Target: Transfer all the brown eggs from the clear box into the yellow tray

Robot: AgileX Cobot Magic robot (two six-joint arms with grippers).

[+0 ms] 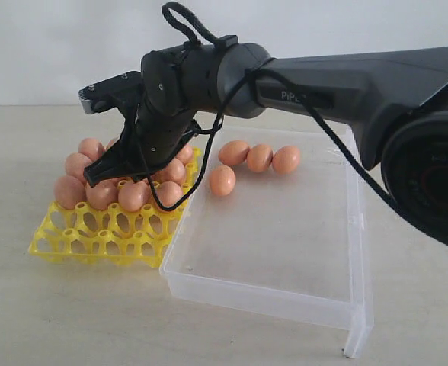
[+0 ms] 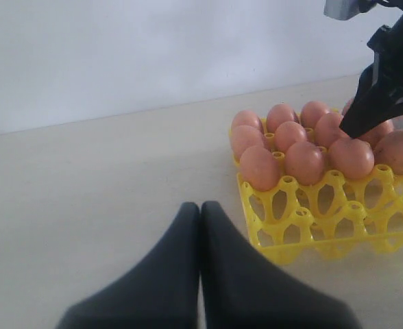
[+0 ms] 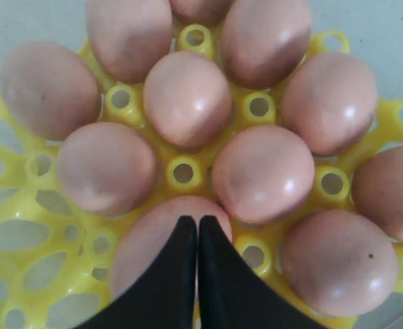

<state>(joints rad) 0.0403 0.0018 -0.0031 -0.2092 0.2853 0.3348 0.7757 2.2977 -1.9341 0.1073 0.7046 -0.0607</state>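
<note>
The yellow tray (image 1: 94,242) sits left of the clear box (image 1: 254,296) and holds several brown eggs (image 1: 132,196) in its back rows. Several more brown eggs (image 1: 260,158) lie loose at the box's far end. My right gripper (image 1: 94,177) has reached across and hovers over the tray's eggs. In the right wrist view the right gripper (image 3: 198,221) is shut and empty, with its tips just over one egg (image 3: 150,243) seated in the tray (image 3: 183,173). My left gripper (image 2: 200,205) is shut and empty over bare table, short of the tray (image 2: 311,241).
The tray's front rows of cups (image 1: 79,229) stand empty. The box's near half (image 1: 285,236) holds nothing. The right arm (image 1: 346,84) spans above the box's far end. A pale wall (image 1: 56,46) rises behind the table.
</note>
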